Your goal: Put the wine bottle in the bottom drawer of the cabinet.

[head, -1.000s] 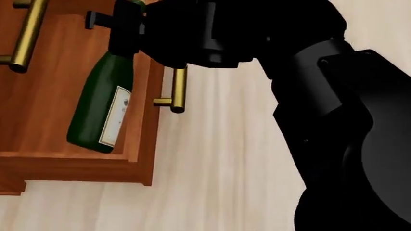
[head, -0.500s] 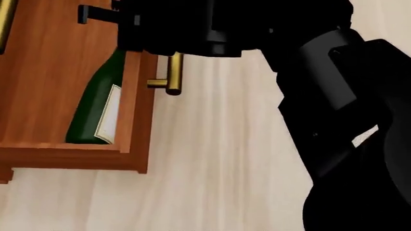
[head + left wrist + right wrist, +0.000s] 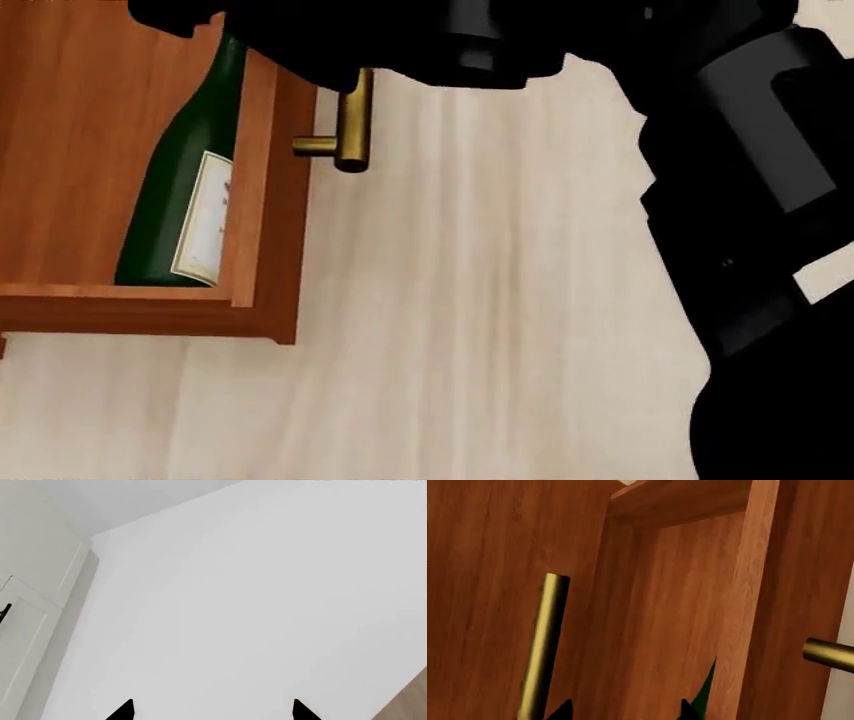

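Wine bottle (image 3: 180, 195) sits lower in the bottom drawer (image 3: 260, 215) than a second ago, right gripper (image 3: 627, 711) open and clear of its neck, left gripper (image 3: 212, 710) spread empty; next, move the right arm away.

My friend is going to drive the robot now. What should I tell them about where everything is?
Left pincer: open, empty, facing a blank wall, away from the work.
Right pincer: over the open bottom drawer; the head view hides its tips behind the arm, but it is open and no longer holds the wine bottle.
Bottle: inside the drawer, leaning against the front panel, neck up, base near the drawer's corner.
Done: drawer of the cabinet pulled open, bottle lowered in.
Left: lift the right arm clear, maybe push the drawer shut by its brass handle.
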You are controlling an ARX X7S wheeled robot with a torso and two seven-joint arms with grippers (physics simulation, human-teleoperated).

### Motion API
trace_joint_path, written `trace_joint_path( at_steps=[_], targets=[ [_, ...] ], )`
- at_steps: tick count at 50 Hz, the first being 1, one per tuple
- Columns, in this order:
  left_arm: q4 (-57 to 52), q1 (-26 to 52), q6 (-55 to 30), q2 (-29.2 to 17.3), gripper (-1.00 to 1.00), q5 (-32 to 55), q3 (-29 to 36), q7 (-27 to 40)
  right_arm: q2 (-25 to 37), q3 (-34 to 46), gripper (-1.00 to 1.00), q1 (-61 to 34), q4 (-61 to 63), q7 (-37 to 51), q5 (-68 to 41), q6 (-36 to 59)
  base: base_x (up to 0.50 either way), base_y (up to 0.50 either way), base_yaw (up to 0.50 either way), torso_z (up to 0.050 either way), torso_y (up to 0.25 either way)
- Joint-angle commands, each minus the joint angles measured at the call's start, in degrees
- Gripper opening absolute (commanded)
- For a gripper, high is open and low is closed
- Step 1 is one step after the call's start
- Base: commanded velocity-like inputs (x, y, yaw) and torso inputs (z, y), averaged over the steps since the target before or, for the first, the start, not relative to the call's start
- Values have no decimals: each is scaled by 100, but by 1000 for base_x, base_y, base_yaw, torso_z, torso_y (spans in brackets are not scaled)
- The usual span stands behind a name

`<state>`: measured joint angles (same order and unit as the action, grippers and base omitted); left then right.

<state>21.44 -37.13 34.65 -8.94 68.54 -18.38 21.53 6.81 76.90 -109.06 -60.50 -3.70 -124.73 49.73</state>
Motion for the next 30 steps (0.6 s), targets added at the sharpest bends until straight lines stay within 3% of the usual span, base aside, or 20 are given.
trace_joint_path(
  at_steps=[1,30],
  targets=[
    [-52,-13,30,30,100,19,-12,-23,-681,1601,100,702,-73,692,995,-57,0,13,18,0,-16],
    [76,108,-68,-69,100,3,39,-101,-680,1592,100,-2070,-159,284,918,-183,3,7,7,0,-6]
  ],
)
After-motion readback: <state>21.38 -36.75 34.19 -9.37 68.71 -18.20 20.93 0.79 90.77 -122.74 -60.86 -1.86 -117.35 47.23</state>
